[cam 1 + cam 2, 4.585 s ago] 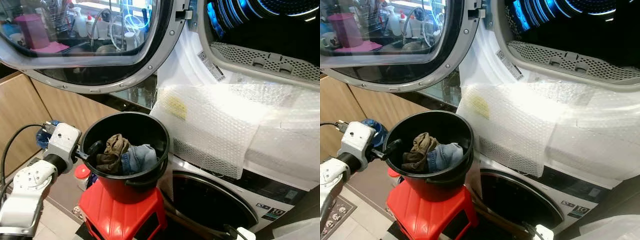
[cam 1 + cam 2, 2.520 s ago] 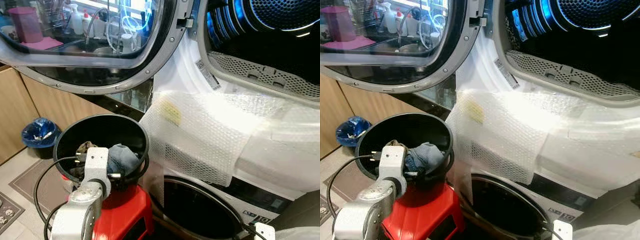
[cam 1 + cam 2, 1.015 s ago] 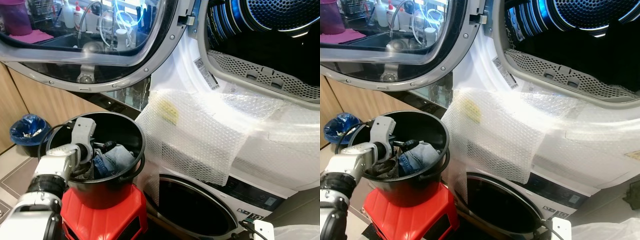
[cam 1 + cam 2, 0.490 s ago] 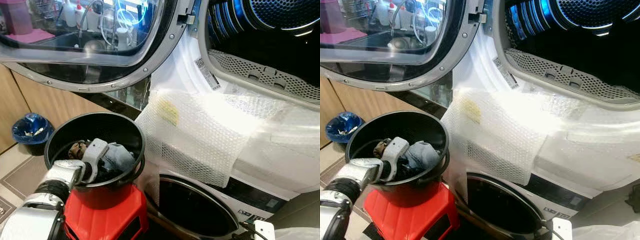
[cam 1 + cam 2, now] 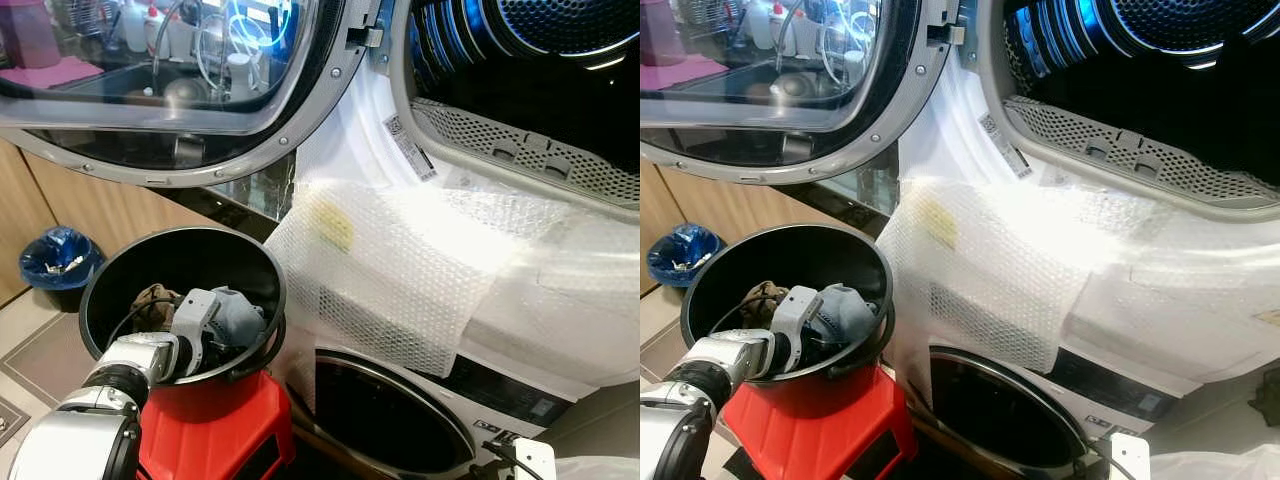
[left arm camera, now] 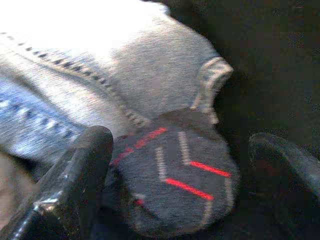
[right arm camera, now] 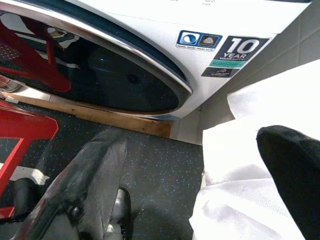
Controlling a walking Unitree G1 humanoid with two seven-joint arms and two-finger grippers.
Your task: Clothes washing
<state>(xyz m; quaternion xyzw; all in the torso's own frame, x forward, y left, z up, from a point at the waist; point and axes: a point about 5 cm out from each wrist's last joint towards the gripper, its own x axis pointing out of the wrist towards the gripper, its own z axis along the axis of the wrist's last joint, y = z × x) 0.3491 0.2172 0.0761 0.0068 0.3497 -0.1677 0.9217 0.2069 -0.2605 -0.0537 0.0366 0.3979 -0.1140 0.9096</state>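
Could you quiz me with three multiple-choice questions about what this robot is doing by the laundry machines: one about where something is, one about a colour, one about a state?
1. Where is the left gripper?
A. Inside the black bucket, over the clothes
B. Inside the upper drum
C. On the floor by the blue bin

2. What colour is the stool under the bucket?
A. Green
B. Red
C. White

3. How does the upper machine's round door stand?
A. Shut
B. Taken off
C. Swung open

Answers:
1. A: the left arm reaches over the bucket's rim, and the left wrist view shows the fingers on either side of a dark sock with red stripes.
2. B: the bucket stands on a red plastic stool.
3. C: the door hangs open to the left, leaving the lit drum exposed.
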